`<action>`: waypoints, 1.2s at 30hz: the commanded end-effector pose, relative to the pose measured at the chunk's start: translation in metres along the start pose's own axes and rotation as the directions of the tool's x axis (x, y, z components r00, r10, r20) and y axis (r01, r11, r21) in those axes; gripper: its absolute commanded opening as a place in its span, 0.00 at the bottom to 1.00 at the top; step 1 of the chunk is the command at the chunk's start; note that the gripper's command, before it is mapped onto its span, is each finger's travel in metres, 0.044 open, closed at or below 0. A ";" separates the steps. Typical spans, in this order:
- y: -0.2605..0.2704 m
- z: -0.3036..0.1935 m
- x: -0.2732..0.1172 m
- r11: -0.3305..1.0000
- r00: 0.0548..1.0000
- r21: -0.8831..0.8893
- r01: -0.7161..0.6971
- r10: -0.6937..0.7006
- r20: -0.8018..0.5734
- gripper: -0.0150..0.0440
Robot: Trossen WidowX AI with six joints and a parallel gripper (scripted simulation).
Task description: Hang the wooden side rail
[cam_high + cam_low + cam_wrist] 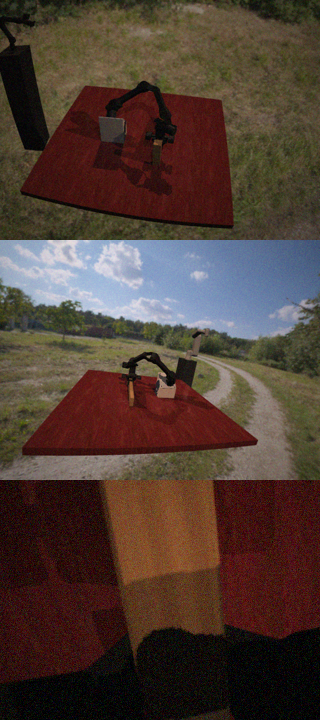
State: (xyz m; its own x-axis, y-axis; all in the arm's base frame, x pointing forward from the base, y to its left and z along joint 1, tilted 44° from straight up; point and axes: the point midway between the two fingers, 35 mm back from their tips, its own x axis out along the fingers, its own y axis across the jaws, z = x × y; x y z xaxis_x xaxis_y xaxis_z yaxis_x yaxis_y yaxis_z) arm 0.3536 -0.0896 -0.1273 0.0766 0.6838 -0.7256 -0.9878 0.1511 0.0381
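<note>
The wooden side rail (156,152) (131,393) (165,555) is a light plank. My gripper (158,138) (131,377) is shut on its near end and holds that end raised, while the far end rests on the red table (193,180) (103,426). The rail slopes down away from the gripper. The headboard post (112,129) (165,389) is a pale block standing to the left of the rail in the top view, apart from it. Its slot, the pins and the rail's hooks do not show clearly.
A tall dark pedestal (21,98) (186,370) with a camera arm stands off the table's left edge. Grass lies all around the table. The arm's base (111,108) sits behind the post.
</note>
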 end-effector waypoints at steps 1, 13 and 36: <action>-0.002 -0.004 -0.005 1.000 1.000 0.000 0.011 -0.011 -0.006 0.25; -0.002 -0.005 -0.005 1.000 1.000 0.000 0.011 -0.011 -0.007 0.25; -0.002 -0.007 -0.005 1.000 1.000 0.000 0.011 -0.011 -0.007 0.25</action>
State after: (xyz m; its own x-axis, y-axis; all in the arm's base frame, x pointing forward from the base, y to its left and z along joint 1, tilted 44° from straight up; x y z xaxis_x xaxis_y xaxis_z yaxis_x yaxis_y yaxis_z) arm 0.3535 -0.0921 -0.1296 0.0768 0.6839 -0.7255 -0.9879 0.1505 0.0373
